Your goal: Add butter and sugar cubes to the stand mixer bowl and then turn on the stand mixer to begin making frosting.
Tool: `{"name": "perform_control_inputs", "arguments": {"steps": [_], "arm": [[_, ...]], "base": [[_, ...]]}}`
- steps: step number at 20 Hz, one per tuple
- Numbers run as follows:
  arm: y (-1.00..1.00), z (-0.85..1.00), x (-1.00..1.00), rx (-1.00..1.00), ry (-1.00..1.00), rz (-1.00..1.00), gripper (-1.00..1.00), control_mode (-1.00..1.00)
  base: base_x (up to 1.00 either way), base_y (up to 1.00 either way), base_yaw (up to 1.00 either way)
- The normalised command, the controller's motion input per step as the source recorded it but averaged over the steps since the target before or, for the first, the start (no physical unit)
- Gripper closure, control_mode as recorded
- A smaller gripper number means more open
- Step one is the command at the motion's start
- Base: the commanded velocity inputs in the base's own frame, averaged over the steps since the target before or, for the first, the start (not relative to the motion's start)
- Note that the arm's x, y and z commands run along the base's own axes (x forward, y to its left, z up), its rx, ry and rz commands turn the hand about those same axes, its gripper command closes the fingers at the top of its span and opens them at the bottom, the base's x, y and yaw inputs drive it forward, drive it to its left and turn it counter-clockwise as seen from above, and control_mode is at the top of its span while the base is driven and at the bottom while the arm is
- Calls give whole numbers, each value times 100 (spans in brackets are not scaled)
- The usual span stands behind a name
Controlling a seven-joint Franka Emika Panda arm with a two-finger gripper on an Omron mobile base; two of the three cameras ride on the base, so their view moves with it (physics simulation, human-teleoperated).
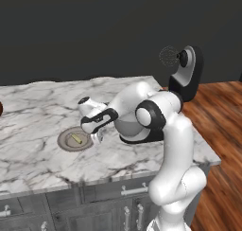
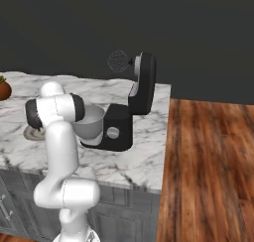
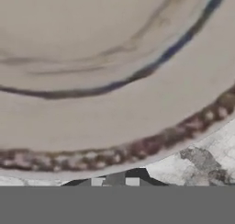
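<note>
The butter [image 1: 76, 139], a small pale-yellow stick, lies on a round grey plate [image 1: 65, 141] on the marble counter. My gripper [image 1: 98, 138] is down at the plate's right edge, a little right of the butter. In the hand view the plate's rim [image 3: 114, 122] is very close, and my gripper [image 3: 114, 182] is shut with nothing visible between its tips. The sugar cubes are too small to make out. The stand mixer [image 1: 188, 76] [image 2: 141, 87] stands to the right with its head tilted up and its whisk [image 2: 118, 61] raised. The stand mixer bowl [image 2: 93, 121] sits on its base, partly behind my arm.
The mixer's silver knob [image 2: 113, 132] faces the counter's front edge. A brown pot [image 2: 4, 90] stands far left. The counter's front edge [image 1: 108, 178] is close below the plate, above drawers. Wooden floor [image 2: 208, 161] lies to the right.
</note>
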Motion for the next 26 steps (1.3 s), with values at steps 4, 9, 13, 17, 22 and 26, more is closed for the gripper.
{"name": "perform_control_inputs", "arguments": {"steps": [4, 9, 13, 17, 22, 26], "arm": [[0, 21, -41, 0, -19, 0, 100, -100], [-2, 77, -26, 0, -23, 0, 100, -100], [-26, 94, -1, 3, -19, 0, 100, -100], [-15, 81, -7, 2, -14, 0, 100, -100], [-12, 71, -25, 1, -11, 0, 100, -100], [-13, 61, -29, 8, -9, 0, 100, -100]], "base": [[0, 0, 0], [0, 0, 0], [0, 0, 0], [0, 0, 0], [0, 0, 0], [0, 0, 0]]}}
